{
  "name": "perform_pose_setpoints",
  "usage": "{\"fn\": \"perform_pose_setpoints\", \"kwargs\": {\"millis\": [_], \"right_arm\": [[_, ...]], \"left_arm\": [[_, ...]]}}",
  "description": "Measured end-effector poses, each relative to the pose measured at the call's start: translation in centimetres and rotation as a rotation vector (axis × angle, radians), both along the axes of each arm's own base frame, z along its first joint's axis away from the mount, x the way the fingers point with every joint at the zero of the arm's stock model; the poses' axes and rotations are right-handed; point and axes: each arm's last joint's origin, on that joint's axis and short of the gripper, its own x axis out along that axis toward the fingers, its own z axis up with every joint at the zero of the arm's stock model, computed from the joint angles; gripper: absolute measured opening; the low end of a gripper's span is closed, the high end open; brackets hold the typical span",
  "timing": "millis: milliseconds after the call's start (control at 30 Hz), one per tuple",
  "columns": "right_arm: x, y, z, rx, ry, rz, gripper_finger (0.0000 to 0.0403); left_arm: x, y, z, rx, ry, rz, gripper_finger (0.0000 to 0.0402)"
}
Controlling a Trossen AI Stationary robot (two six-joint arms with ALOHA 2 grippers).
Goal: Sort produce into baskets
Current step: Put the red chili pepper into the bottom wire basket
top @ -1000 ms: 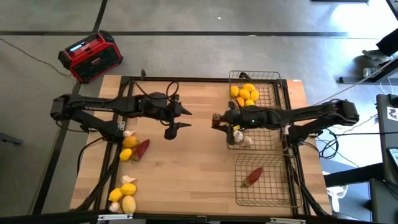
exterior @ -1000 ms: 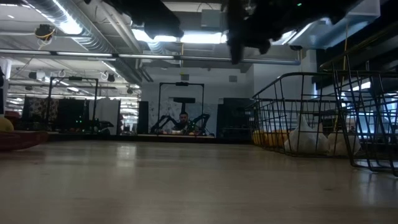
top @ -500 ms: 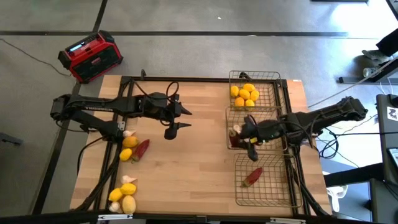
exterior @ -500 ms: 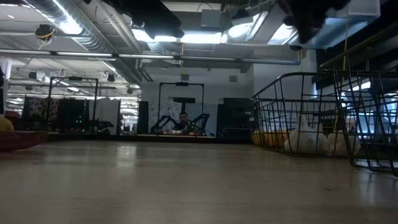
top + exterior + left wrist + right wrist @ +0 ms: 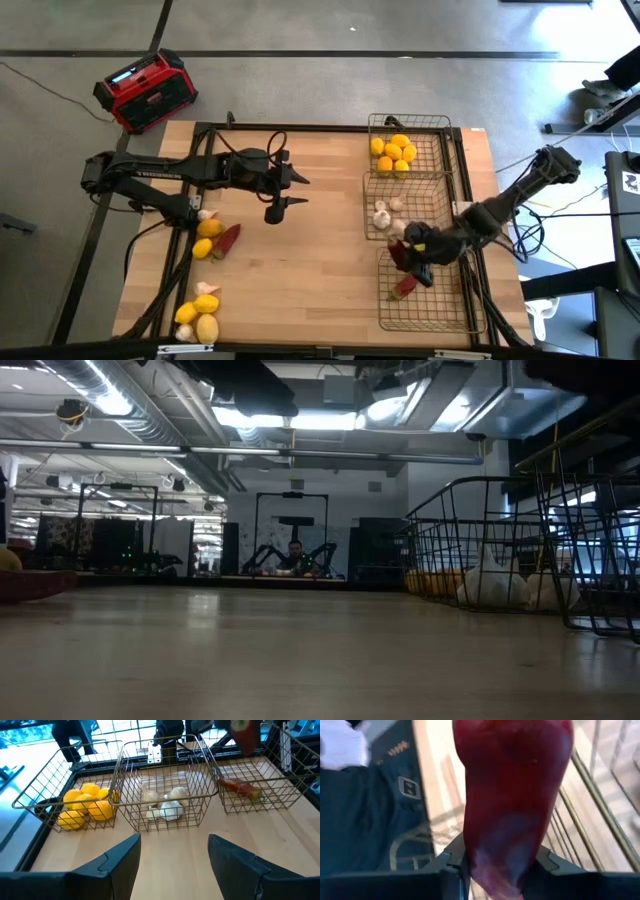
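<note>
Three wire baskets stand along the table's right side. The far one [image 5: 440, 135] holds lemons [image 5: 395, 152], the middle one [image 5: 440, 200] garlic bulbs [image 5: 385, 215], the near one [image 5: 445, 305] a red chili [image 5: 405, 288]. My right gripper [image 5: 410, 262] is shut on another dark red chili [image 5: 398, 256] above the near basket's far left part. My left gripper [image 5: 287, 192] hangs open and empty over the table's middle, its fingers [image 5: 120, 865] facing the baskets. Loose lemons [image 5: 205, 238], garlic [image 5: 207, 213] and a chili [image 5: 228, 240] lie at the table's left. My right gripper pinches the chili between its two fingers at its narrower end [image 5: 502, 867]. The rest of the chili [image 5: 512, 785] reaches out past the fingertips. The chili is lifted clear, above the near basket; it also shows in the left wrist view [image 5: 246, 734].
More lemons [image 5: 200, 315] and garlic [image 5: 206, 288] lie at the table's near left corner. A red-and-black radio [image 5: 145, 90] stands on the floor beyond the far left corner. Black frame rails [image 5: 470, 280] run beside the baskets. Bare wood [image 5: 310, 270] lies between the arms.
My right gripper has carried the dark red chili from beside the middle basket's left side toward the table's near edge and right, and now stands over the near basket. It stays shut on the chili, which stays lifted clear.
</note>
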Motion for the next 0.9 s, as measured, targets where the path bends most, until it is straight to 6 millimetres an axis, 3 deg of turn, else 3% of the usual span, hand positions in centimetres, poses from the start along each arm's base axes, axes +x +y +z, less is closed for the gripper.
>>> {"fn": "perform_pose_setpoints", "kwargs": {"millis": [267, 533, 900], "right_arm": [[-2.3, 1.7, -2.2, 0.070, 0.126, -0.107, 0.0111], [-4.3, 3.2, -3.2, 0.029, 0.078, -0.137, 0.0111], [-5.9, 3.5, -6.0, 0.078, 0.195, -0.129, 0.0111]], "left_arm": [[0.0, 0.0, 0.0, 0.040, 0.003, -0.019, 0.0227], [0.0, 0.2, 0.0, 0.094, 0.009, 0.009, 0.0227], [-0.1, 0.8, 0.0, 0.127, 0.015, 0.051, 0.0227]]}}
